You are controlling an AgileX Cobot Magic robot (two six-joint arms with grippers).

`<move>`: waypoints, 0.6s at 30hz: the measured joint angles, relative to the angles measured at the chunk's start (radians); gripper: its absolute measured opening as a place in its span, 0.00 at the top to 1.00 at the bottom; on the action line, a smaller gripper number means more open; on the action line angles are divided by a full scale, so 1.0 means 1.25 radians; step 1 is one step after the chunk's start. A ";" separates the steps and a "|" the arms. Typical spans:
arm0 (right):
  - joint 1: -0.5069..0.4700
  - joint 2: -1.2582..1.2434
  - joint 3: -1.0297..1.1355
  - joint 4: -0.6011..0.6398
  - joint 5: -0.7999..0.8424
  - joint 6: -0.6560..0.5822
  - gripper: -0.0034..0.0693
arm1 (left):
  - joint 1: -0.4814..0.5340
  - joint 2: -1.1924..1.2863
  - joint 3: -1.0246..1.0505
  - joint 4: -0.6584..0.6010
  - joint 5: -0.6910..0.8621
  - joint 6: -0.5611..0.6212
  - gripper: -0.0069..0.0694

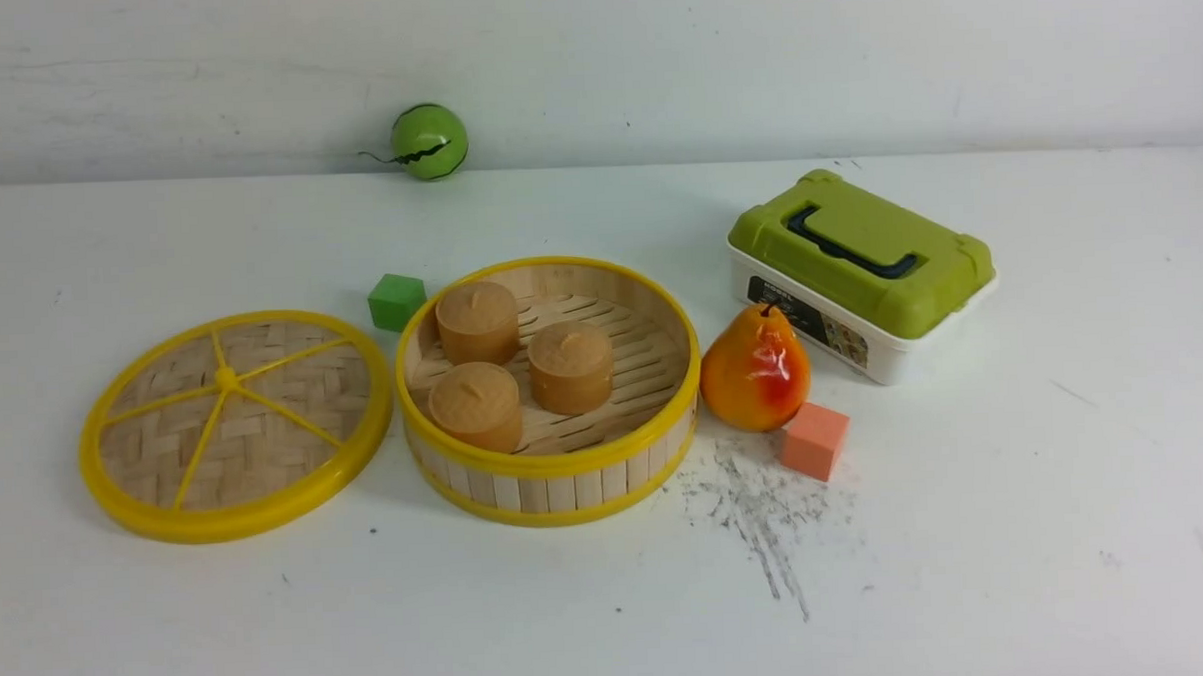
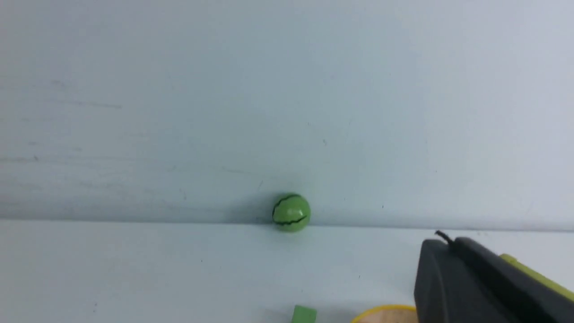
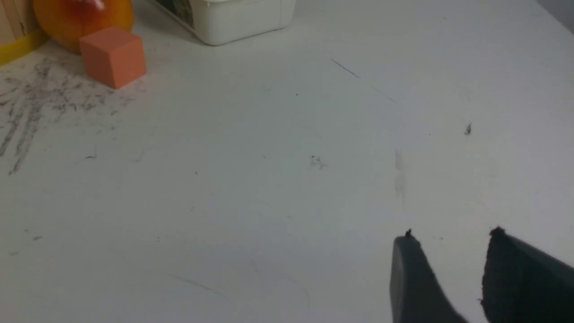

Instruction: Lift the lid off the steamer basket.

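1. Out in the front view, we find the lid (image 1: 234, 426) already off. It lies flat on the table (image 1: 1020, 564), spokes and knob showing, on the robot's left of the steamer basket (image 1: 557, 490). The two rims sit just beside each other, and we cannot tell whether they touch. The basket stands open with three brown cakes (image 1: 570, 364) on its slatted floor. A pear (image 1: 755, 370), an orange cube (image 1: 814, 441) and a green-topped box (image 1: 859, 269) sit on its right. A green cube (image 1: 396, 301) sits behind, and a striped ball (image 1: 429, 142) rests at the back wall. Neither arm shows here.

2. Over to the left wrist view, the left pincer (image 2: 441, 244) has its fingers pressed together with nothing between them. It looks toward the wall and the ball (image 2: 291, 212). We catch only slivers of the green cube (image 2: 305, 315) and the basket's yellow rim (image 2: 385, 312). The lid is out of this frame.

3. On to the right wrist view, the right pincer (image 3: 452, 234) has its fingers parted with a clear gap and holds nothing, over bare table. The pear (image 3: 80, 18), orange cube (image 3: 113, 56), box (image 3: 242, 20) and a strip of basket rim (image 3: 18, 49) sit well away from it. We judge the left arm the nearer one, since the lid lies on the left side. A round disc has no long axis, so any approach to its rim would serve. The job looks done to us.
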 joint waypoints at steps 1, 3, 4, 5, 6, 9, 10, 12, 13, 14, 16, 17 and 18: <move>0.000 0.000 0.000 0.000 0.000 0.000 0.62 | 0.000 -0.049 0.060 -0.002 -0.032 0.006 0.93; 0.000 0.000 0.000 0.000 0.000 0.000 0.62 | 0.000 -0.150 0.183 -0.002 -0.084 0.015 0.93; 0.000 0.000 0.000 0.000 0.000 0.000 0.62 | 0.000 -0.202 0.244 -0.002 -0.097 0.017 0.93; 0.000 0.000 0.000 0.000 0.000 0.000 0.62 | 0.000 -0.254 0.306 -0.002 -0.110 0.021 0.93; 0.000 0.000 0.000 0.000 0.000 0.000 0.62 | 0.000 -0.306 0.366 -0.001 -0.122 0.025 0.93; 0.000 0.000 0.000 0.000 0.000 0.000 0.62 | 0.000 -0.406 0.486 0.001 -0.148 0.035 0.93; 0.000 0.000 0.000 0.000 0.000 0.000 0.62 | 0.000 -0.472 0.566 0.001 -0.171 0.045 0.93; 0.000 0.000 0.000 0.000 0.000 0.000 0.62 | 0.000 -0.557 0.668 0.001 -0.202 0.058 0.93; 0.000 0.000 0.000 0.000 0.000 0.000 0.62 | 0.000 -0.601 0.712 0.001 -0.217 0.065 0.93; 0.000 0.000 0.000 0.000 0.000 0.000 0.62 | 0.000 -0.632 0.752 0.001 -0.235 0.067 0.93; 0.000 0.000 0.000 0.000 0.000 0.000 0.62 | 0.000 -0.677 0.824 0.001 -0.271 0.069 0.93; 0.000 0.000 0.000 0.000 0.000 0.000 0.62 | 0.000 -0.680 0.830 0.001 -0.278 0.069 0.93; 0.000 0.000 0.000 0.000 0.000 0.000 0.62 | 0.000 -0.695 0.859 0.001 -0.299 0.069 0.93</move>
